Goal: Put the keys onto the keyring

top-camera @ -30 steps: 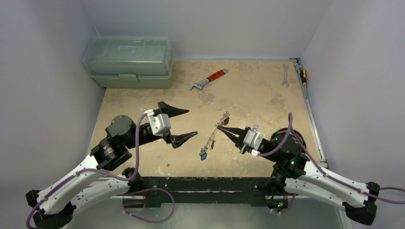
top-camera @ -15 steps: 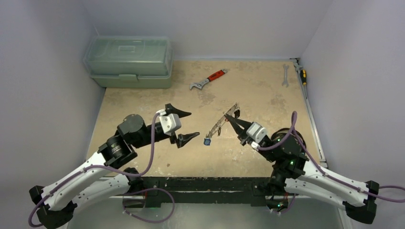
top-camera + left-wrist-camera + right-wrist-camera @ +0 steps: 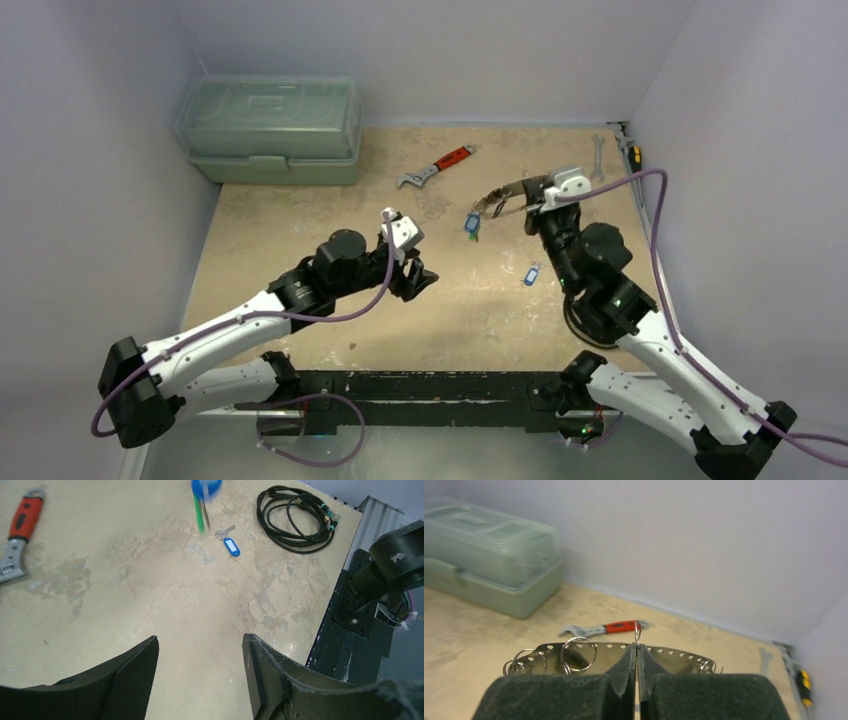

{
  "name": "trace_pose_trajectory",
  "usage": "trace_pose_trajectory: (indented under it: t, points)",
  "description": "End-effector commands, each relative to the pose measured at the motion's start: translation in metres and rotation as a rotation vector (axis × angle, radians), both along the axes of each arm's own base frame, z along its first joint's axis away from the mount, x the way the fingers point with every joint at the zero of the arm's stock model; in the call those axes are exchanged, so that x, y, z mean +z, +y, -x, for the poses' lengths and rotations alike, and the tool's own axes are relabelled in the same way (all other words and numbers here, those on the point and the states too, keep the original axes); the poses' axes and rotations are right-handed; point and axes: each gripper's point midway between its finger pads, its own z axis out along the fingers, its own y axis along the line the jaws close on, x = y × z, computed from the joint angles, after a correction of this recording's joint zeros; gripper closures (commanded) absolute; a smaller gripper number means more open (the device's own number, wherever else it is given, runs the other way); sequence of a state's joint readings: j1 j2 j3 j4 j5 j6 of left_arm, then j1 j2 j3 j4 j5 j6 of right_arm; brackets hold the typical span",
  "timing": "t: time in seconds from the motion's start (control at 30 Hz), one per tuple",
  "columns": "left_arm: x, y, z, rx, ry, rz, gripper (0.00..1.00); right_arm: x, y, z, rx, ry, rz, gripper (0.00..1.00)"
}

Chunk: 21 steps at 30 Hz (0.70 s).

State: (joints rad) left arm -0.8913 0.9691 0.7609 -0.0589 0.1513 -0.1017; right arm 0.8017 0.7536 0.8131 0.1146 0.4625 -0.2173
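My right gripper (image 3: 528, 190) is raised over the back right of the table. It is shut on the keyring (image 3: 503, 193), a large thin silvery loop of perforated band carrying small split rings (image 3: 579, 653). In the right wrist view my pads (image 3: 626, 667) pinch the loop at one ring, with the gripper (image 3: 637, 652) closed tight. Keys with blue and green tags (image 3: 471, 224) hang from the loop's left end; they show blurred in the left wrist view (image 3: 204, 492). One blue-tagged key (image 3: 531, 274) lies loose on the table (image 3: 229, 544). My left gripper (image 3: 413, 268) is open and empty (image 3: 200, 642), well above mid-table.
A green toolbox (image 3: 270, 130) stands at the back left. A red-handled wrench (image 3: 437, 167) lies at the back centre. A silver spanner (image 3: 597, 158) and a screwdriver (image 3: 633, 155) lie at the back right. A black cable coil (image 3: 295, 517) lies by the right arm's base.
My right gripper has lifted the keyring and swung it toward the back right. A blue-tagged key now lies loose on the table. My left arm has reached right toward the centre.
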Motion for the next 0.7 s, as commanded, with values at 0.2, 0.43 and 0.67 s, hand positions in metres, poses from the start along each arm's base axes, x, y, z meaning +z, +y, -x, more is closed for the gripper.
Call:
trace_pose_trajectory:
  t: [0.2, 0.43, 0.67]
  points:
    - [-0.035, -0.076, -0.040, 0.146, 0.033, 0.051, 0.41, 0.045, -0.073, -0.026, -0.246, 0.035, -0.140, 1.00]
    - [-0.074, -0.153, -0.062, 0.147, 0.084, -0.059, 0.48, 0.100, -0.108, -0.016, -0.373, -0.044, -0.161, 1.00]
    - [-0.098, -0.215, -0.081, 0.156, 0.035, -0.117, 0.51, 0.158, -0.126, 0.002, -0.410, -0.135, -0.199, 1.00]
